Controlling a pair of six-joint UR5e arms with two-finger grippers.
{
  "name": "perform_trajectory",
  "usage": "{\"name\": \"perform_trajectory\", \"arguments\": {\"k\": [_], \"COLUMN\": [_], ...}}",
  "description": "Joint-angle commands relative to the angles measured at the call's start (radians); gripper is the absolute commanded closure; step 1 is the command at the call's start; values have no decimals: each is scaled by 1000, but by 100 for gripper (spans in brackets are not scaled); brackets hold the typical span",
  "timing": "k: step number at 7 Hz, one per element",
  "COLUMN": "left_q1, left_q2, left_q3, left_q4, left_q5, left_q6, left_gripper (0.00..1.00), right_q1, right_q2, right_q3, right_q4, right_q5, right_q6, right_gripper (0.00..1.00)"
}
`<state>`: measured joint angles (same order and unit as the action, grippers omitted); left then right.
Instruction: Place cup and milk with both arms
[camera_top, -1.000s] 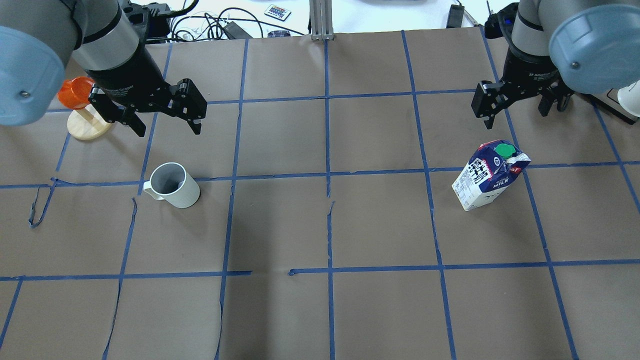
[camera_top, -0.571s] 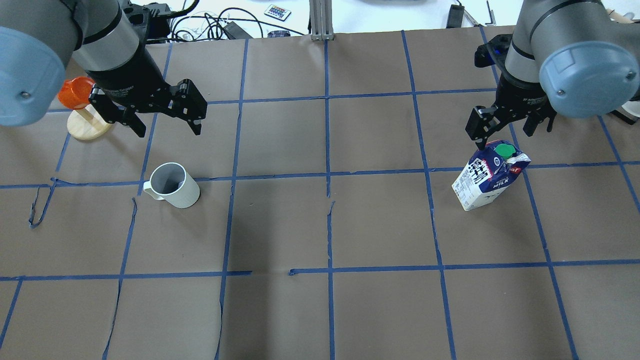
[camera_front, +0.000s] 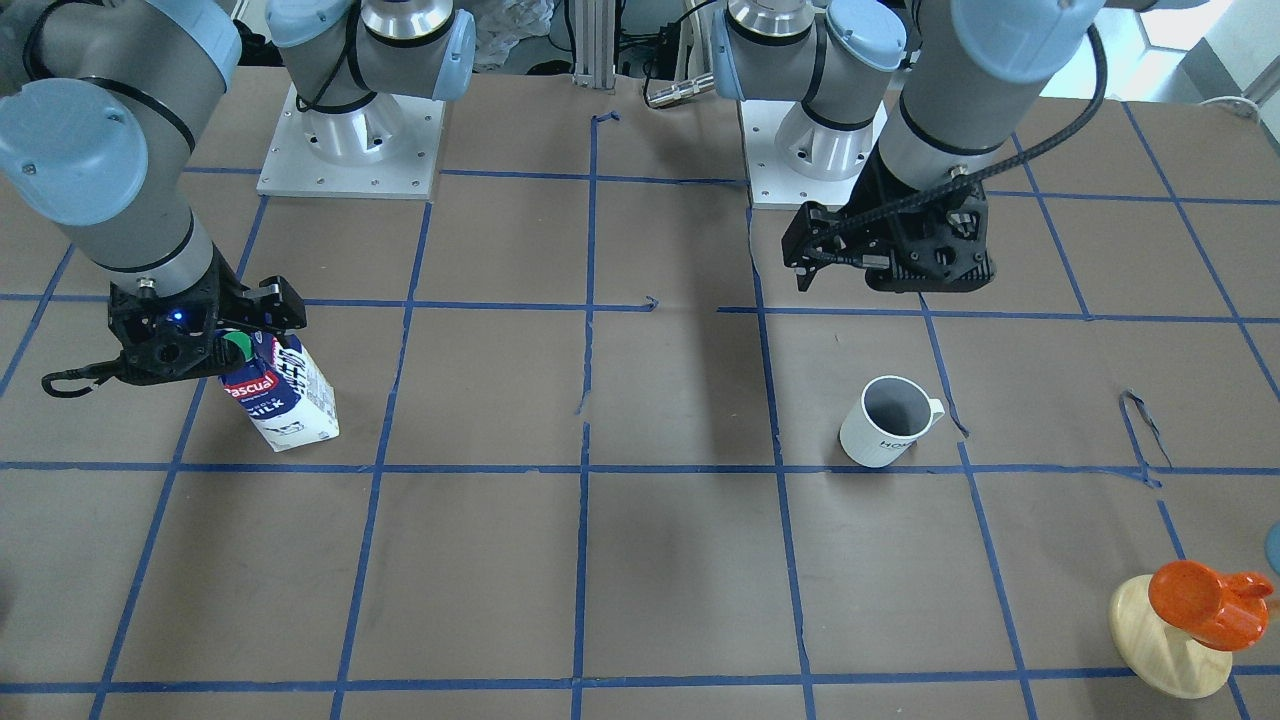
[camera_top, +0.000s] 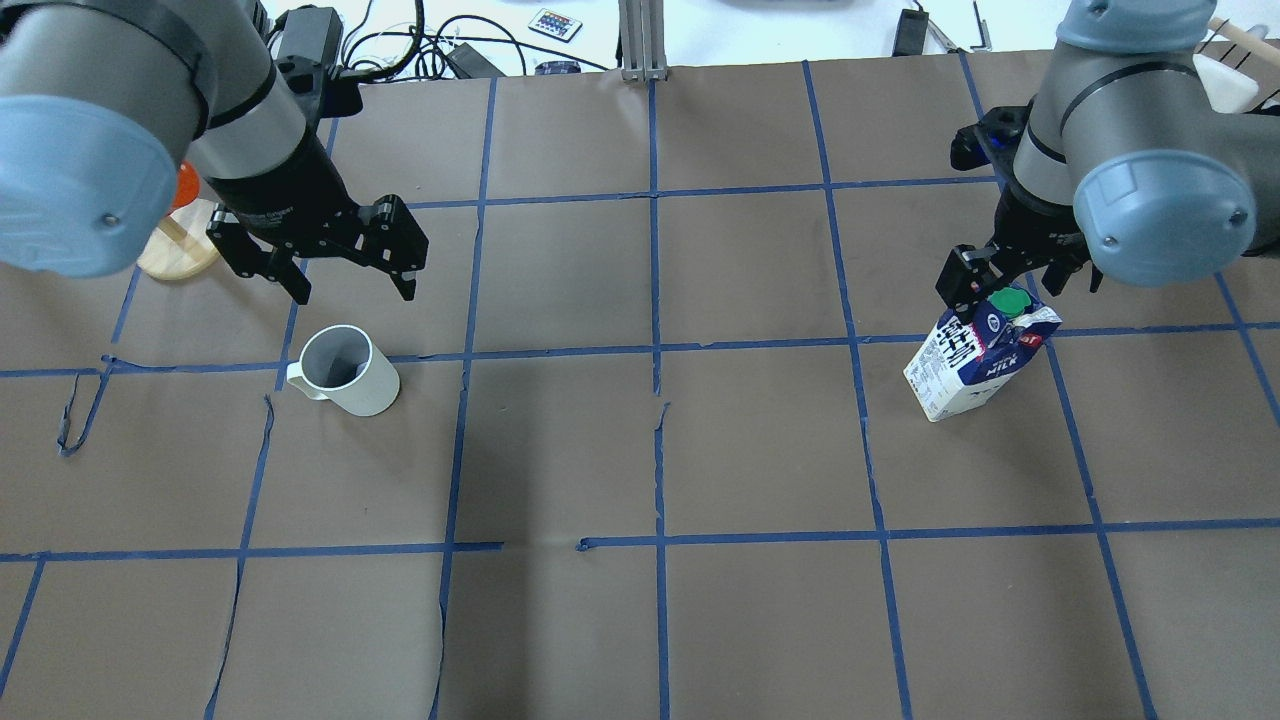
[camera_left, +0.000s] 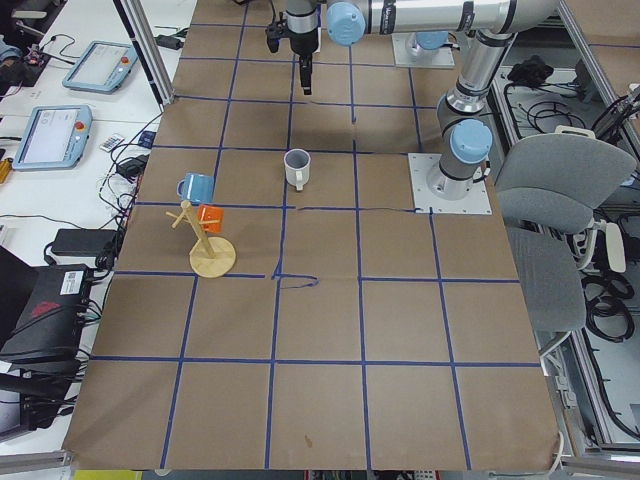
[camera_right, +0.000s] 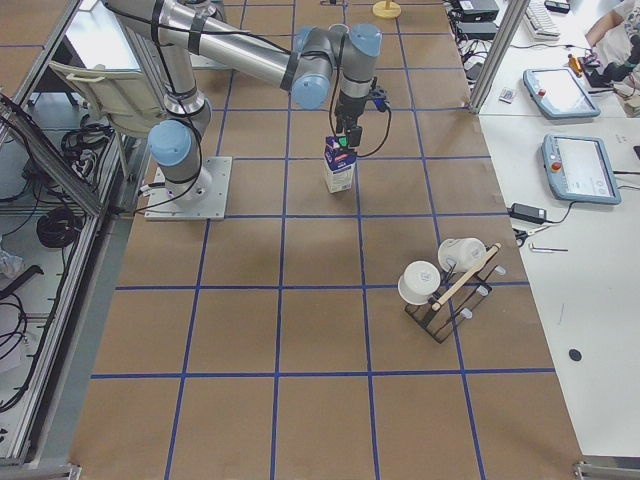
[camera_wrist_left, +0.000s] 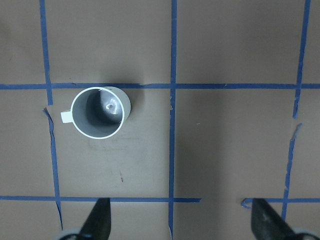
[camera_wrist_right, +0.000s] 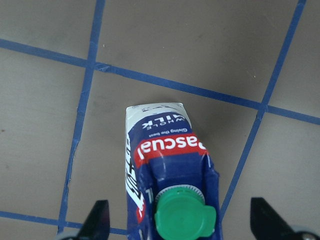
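Observation:
The cup is a white mug with a grey inside and stands upright on the brown paper; it also shows in the front view and the left wrist view. My left gripper is open and empty, above and just behind the cup. The milk is a blue and white carton with a green cap and stands upright; it also shows in the front view and the right wrist view. My right gripper is open, with its fingers on either side of the carton's top, apart from it.
An orange cup hangs on a wooden stand at the table's left end, partly hidden behind my left arm in the overhead view. A rack with white cups stands at the right end. Cables and a remote lie beyond the far edge.
My right gripper has moved toward the milk and come down, from behind it to astride its cap. My left gripper has shifted a little toward the cup. Both stay open.

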<state>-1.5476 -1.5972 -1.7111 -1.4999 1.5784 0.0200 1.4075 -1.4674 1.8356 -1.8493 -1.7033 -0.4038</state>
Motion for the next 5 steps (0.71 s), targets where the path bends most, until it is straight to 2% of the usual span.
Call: {"name": "perform_trajectory", "arguments": {"k": [1,3,5], "left_q1": [97,115,115], "left_q2": [-16,-74,-124], "left_q3": [-222,-306,-306], "left_q4": [244,434,464], "left_q5": [-9,-5,-1], "left_q6": [145,228,244], "left_gripper": [0,0,2], "right_q1": [-30,-27,-27], "right_q2": [-5,-5,-5], "right_q3": [28,22,17], "right_q4": [-14,-17,-18], "right_q5": [8,65,67], "right_q6": [-24,-23,-20], "right_gripper": [7,10,10]}}
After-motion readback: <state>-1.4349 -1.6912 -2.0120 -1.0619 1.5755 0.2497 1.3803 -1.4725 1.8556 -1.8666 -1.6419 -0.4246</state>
